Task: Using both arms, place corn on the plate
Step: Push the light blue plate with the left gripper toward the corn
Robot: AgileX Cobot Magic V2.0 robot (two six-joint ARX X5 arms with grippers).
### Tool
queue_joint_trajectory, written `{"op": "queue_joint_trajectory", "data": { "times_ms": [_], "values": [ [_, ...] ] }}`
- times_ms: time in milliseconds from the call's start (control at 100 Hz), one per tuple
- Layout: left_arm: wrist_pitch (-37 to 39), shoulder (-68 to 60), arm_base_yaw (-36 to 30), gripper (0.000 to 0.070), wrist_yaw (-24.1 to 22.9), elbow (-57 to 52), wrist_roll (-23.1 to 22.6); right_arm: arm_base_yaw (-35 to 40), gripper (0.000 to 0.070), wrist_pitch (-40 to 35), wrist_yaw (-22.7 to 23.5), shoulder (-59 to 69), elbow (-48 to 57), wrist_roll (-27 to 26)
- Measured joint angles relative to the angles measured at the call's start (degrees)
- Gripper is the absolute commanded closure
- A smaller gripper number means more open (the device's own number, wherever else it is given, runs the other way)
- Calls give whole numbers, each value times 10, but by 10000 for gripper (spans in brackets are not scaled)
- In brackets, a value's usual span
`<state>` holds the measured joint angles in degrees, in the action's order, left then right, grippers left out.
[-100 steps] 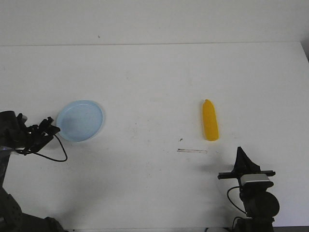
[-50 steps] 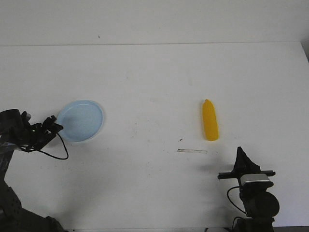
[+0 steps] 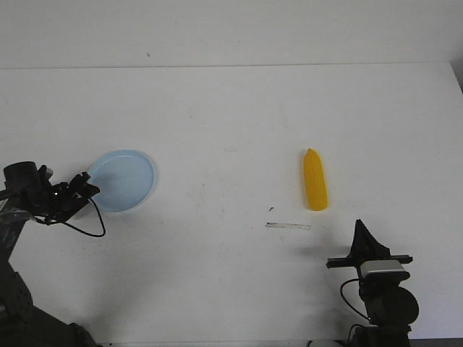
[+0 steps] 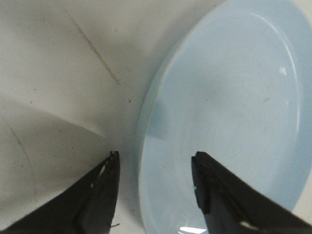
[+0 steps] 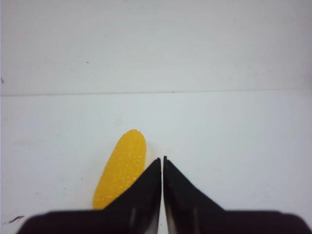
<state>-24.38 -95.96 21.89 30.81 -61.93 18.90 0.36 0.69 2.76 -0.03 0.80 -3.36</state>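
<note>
Since the earlier frames the left gripper point(image 3: 85, 187) has moved a little up and to the right in the front view, and it now reaches the near-left rim of the plate point(image 3: 124, 178); the plate, the corn and the right arm have not changed place.

Nearest to the camera, at the lower right of the front view, the right gripper point(image 3: 360, 236) hovers above the table point(image 3: 231, 116) with its fingers pressed together (the right wrist view shows only a thin line between them). It holds nothing. The corn point(image 3: 315, 180) lies just beyond it, at the right of centre, with its tapered end pointing away, well apart from the plate.

At the left edge of the frame, the left gripper has its jaws apart. In the left wrist view the plate's rim point(image 4: 146, 126) lies between the two fingers point(image 4: 100, 195), not yet clamped.

No writing or label can be read anywhere.
</note>
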Motion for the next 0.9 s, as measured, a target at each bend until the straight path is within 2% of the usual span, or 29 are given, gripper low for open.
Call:
{"op": "queue_joint_trajectory", "data": {
  "times_ms": [70, 200, 300, 350, 700, 900],
  "values": [
    [3, -4, -5, 549, 0, -2, 0, 0, 695, 0, 0, 0, 0, 0],
    [3, -7, -10, 559, 0, -2, 0, 0, 695, 0, 0, 0, 0, 0],
    [3, -9, -10, 668, -1, -2, 0, 0, 695, 0, 0, 0, 0, 0],
    [1, -10, -10, 699, -4, -2, 0, 0, 695, 0, 0, 0, 0, 0],
    [-5, -11, -20, 699, -5, -2, 1, 0, 695, 0, 0, 0, 0, 0],
    [-13, 23, -55, 699, -7, 0, 10, 0, 695, 0, 0, 0, 0, 0]
  ]
}}
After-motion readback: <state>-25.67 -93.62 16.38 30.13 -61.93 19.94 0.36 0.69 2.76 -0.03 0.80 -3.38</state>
